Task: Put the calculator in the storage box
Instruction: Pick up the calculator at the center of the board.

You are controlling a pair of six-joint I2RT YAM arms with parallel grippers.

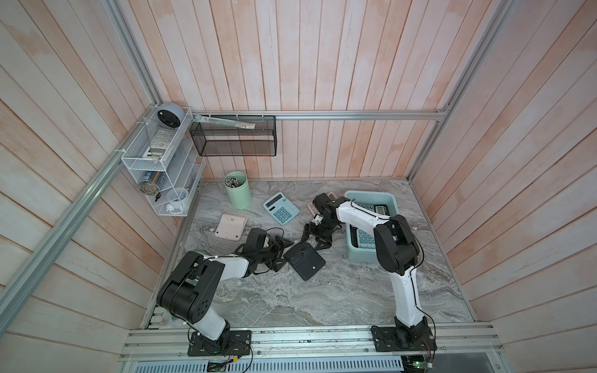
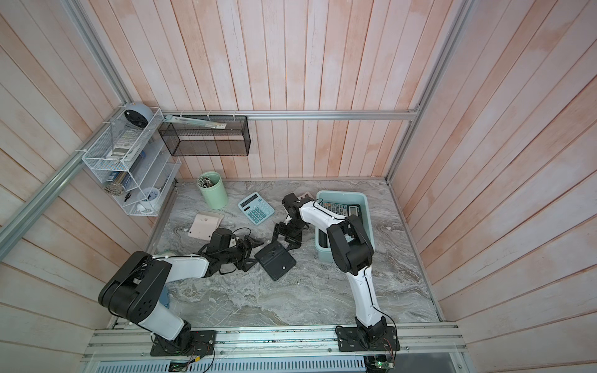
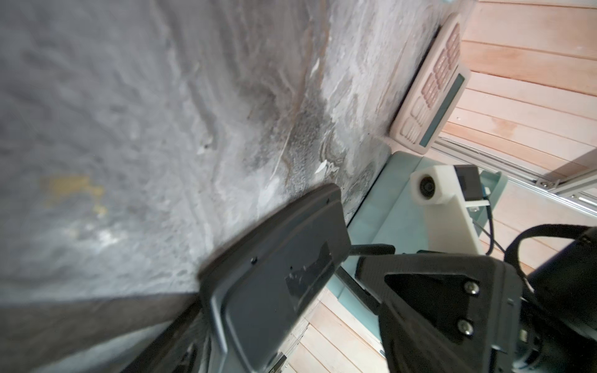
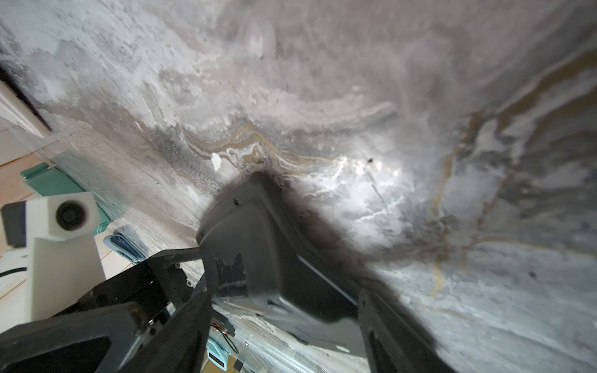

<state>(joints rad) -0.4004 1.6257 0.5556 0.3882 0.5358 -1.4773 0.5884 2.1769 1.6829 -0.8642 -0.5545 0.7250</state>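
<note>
Black calculator (image 1: 307,263), centre of marble tabletop (image 1: 323,297), both top views: it lies face-down, back panel up, turned diamond-wise w/ one corner toward the robot's base. From above its outline looks near-square, so you can't read the long axis there. In the right wrist view the length runs straight away from the right gripper (image 1: 314,242), and the far end (image 4: 258,181) meets the marble. It appears tilted, w/ the gripper end higher.

Right gripper: you have its fingers (image 4: 384,316) on opposite long sides of the calc., open across the width at the gripper end.

Left gripper (image 1: 284,253): jaws spread wide at the calc.'s left corner. You can't tell whether they press on it.

Storage box (image 1: 387,197): on the right of the tabletop, partly under the right arm, w/ a dark-faced calculator (image 1: 376,209) inside. The black calc. is outside it, to its left, not touching.

Also on the table: teal calculator (image 1: 281,208) face-up; pink calculator (image 1: 232,224) face-down; mint-green cup (image 1: 238,190).
</note>
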